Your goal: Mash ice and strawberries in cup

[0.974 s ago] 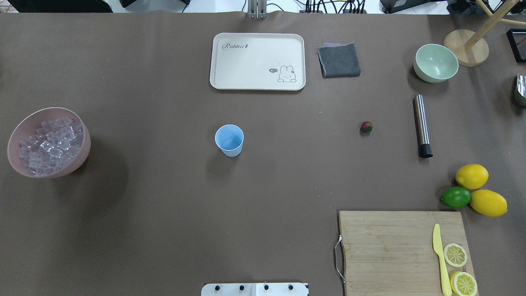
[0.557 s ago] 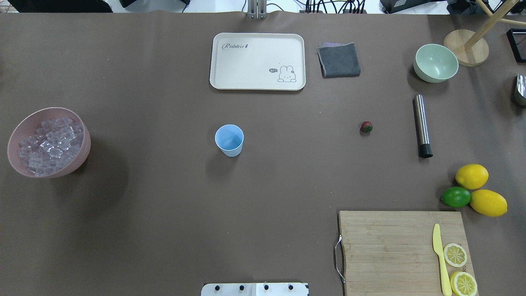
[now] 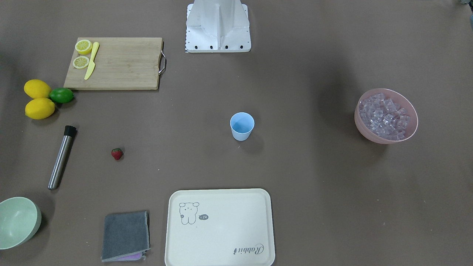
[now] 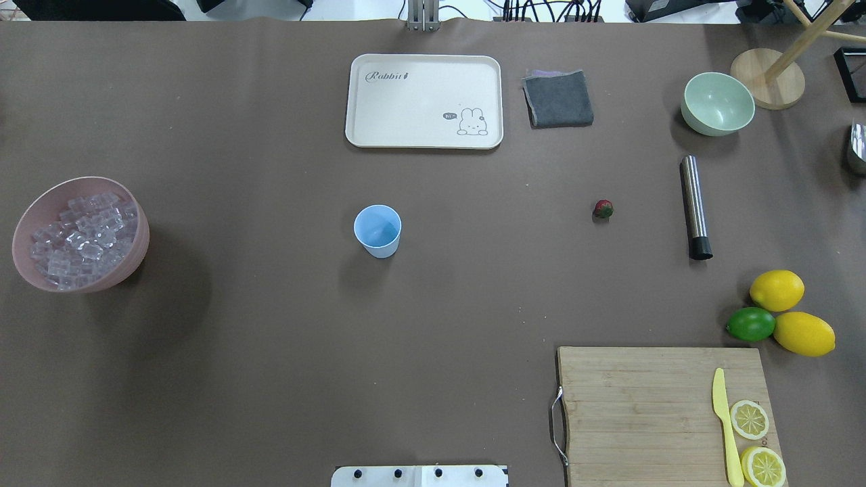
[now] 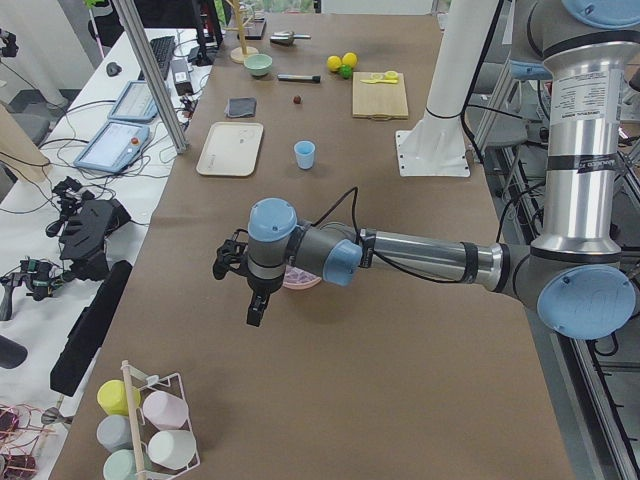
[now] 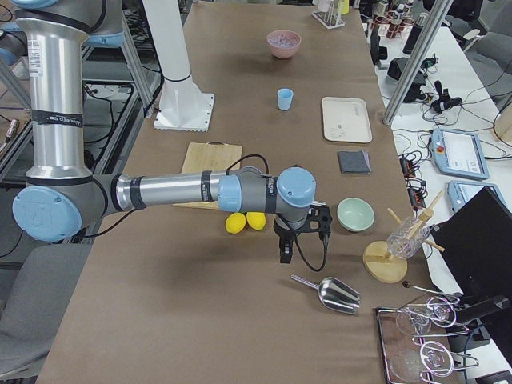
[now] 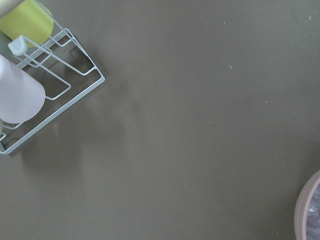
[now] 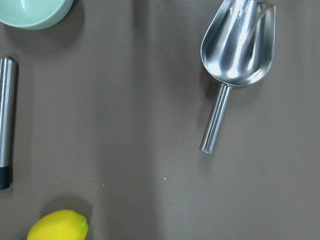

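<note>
Light blue plastic, the cup (image 4: pixel 377 230) stood upright and empty near the middle of the table. It was a small tapered tumbler with a round rim. The ice (image 4: pixel 81 237), many small glassy cubes, was heaped in a pink bowl (image 4: pixel 141 245) at the table's left edge, well apart from the cup. The strawberry (image 4: pixel 603 209), small and red with a green cap, lay on the bare table toward the right edge, between the cup and a steel muddler (image 4: pixel 693 203) that lay on its side.

With nothing in the cup, the task looked to be at its very start, and filling had not begun.

The left gripper (image 5: pixel 256 310) hung above the table at the left end, near the pink bowl. The right gripper (image 6: pixel 286 252) hung over the right end, near a metal scoop (image 8: pixel 239 45) lying flat. For both, the jaws were wide open and held nothing.

The next move probably called for getting ice and the strawberry into the cup. The scoop's thin handle stuck up clear of the table, but taking it would still need a careful pinch.
</note>
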Controlling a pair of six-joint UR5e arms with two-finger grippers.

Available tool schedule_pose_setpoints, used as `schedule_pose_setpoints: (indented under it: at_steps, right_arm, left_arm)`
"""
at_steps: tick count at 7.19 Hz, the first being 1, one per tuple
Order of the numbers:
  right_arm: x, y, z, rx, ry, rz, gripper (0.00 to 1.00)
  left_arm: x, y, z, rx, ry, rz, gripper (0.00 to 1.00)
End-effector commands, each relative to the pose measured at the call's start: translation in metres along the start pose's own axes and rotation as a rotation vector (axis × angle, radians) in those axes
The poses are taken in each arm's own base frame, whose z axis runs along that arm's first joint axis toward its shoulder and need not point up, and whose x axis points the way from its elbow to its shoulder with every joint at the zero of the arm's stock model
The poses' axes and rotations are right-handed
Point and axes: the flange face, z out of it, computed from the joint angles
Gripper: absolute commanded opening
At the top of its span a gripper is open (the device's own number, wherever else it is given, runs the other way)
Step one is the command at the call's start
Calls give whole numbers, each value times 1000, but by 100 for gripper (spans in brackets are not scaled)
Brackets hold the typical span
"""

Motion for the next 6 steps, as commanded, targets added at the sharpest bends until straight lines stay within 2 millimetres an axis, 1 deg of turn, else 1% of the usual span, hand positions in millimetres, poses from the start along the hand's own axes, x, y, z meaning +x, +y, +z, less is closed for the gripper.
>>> schedule_pose_setpoints:
  at_steps: [1,6]
  right_arm:
    - [0,0,1,-1,-6,2,100]
    - [1,1,2,-5,-15,5,100]
  left_arm:
    - [-1,2,2,-5,5,-3,97]
    - [2,-1,-1,0,9,1,97]
